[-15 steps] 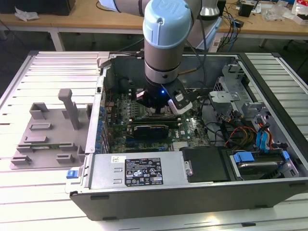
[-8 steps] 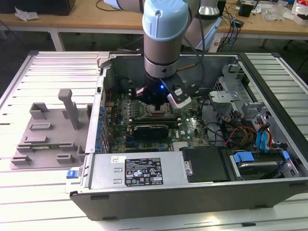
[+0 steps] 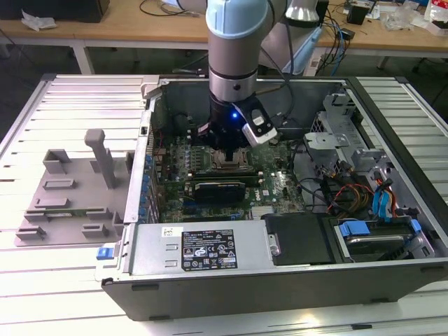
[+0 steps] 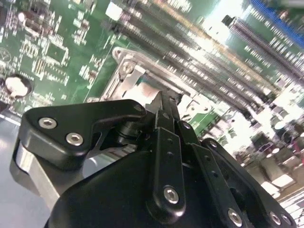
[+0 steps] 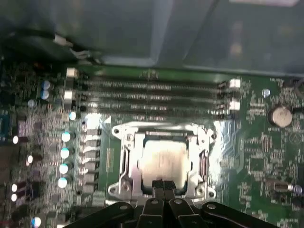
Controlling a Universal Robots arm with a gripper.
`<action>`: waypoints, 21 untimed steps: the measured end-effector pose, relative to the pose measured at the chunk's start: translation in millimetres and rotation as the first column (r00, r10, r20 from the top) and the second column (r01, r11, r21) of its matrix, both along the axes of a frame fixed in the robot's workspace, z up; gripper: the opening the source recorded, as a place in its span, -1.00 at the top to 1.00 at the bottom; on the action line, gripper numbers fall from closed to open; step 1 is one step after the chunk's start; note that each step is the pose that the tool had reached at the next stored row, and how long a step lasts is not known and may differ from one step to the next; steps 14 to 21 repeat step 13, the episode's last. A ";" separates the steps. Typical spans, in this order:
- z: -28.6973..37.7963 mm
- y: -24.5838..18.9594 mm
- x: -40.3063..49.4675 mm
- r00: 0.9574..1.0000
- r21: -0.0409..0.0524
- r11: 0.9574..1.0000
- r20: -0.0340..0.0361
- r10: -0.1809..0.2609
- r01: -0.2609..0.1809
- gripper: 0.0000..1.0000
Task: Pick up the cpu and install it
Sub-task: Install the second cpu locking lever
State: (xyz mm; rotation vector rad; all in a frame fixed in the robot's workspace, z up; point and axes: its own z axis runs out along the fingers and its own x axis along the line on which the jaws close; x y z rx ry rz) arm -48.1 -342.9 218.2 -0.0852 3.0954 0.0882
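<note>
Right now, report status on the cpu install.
Gripper low over the socket, fingers together. Cpu lying within the socket frame. Nothing in the way.

Looks like a robotics lab or electronics workshop: an opened PC case (image 3: pixel 280 231) is laid on a slatted metal desk (image 3: pixel 42 280), a grey jig (image 3: pixel 70 189) is set beside it, and cable-cluttered benches (image 3: pixel 378 31) are seen behind.

The cpu (image 5: pixel 163 159) has a pale, brushed-looking metal top; its socket frame (image 5: pixel 127 156) is shiny bare metal; the motherboard (image 5: pixel 266 156) is glossy green; the gripper (image 5: pixel 164 186) links are matt black; the computer case (image 3: pixel 294 280) is dull grey sheet metal.
</note>
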 end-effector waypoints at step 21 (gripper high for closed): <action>19.9 4.6 0.0 1.000 -0.003 1.000 0.000 0.000 0.000 0.79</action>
